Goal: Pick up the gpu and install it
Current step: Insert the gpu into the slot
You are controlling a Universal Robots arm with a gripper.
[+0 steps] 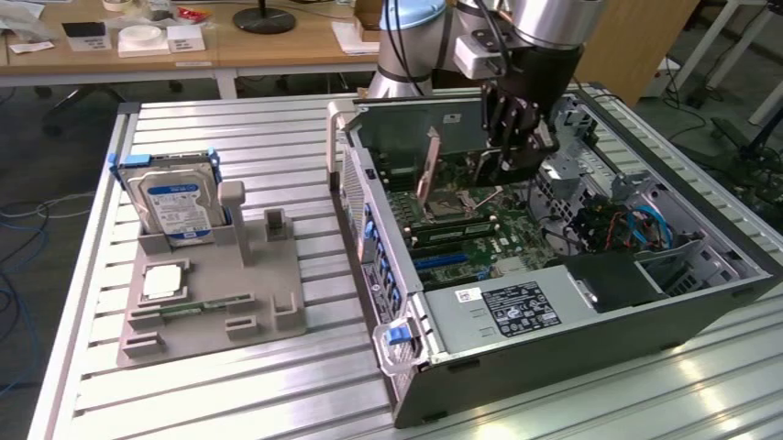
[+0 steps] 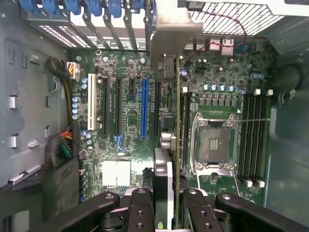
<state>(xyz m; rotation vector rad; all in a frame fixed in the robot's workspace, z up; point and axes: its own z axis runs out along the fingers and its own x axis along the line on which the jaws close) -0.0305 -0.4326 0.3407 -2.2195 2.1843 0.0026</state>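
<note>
Gripper (image 1: 514, 156) clenched on gpu (image 2: 166, 125) edge-on inside open computer case (image 1: 685, 302), over motherboard (image 2: 125, 111)

A ribbed aluminium bench (image 1: 245, 137) fills the frame. On it, at left, sits a grey parts holder (image 1: 215, 293); at right lies an open computer case (image 1: 551, 275).

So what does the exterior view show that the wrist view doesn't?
Exterior view alone: the grey holder on the slatted table, the hard drive standing upright in it, and the computer case's outside. Wrist view alone: the blue expansion slot and the empty processor socket close up. Both: the tool shut on the gpu over the motherboard.
</note>
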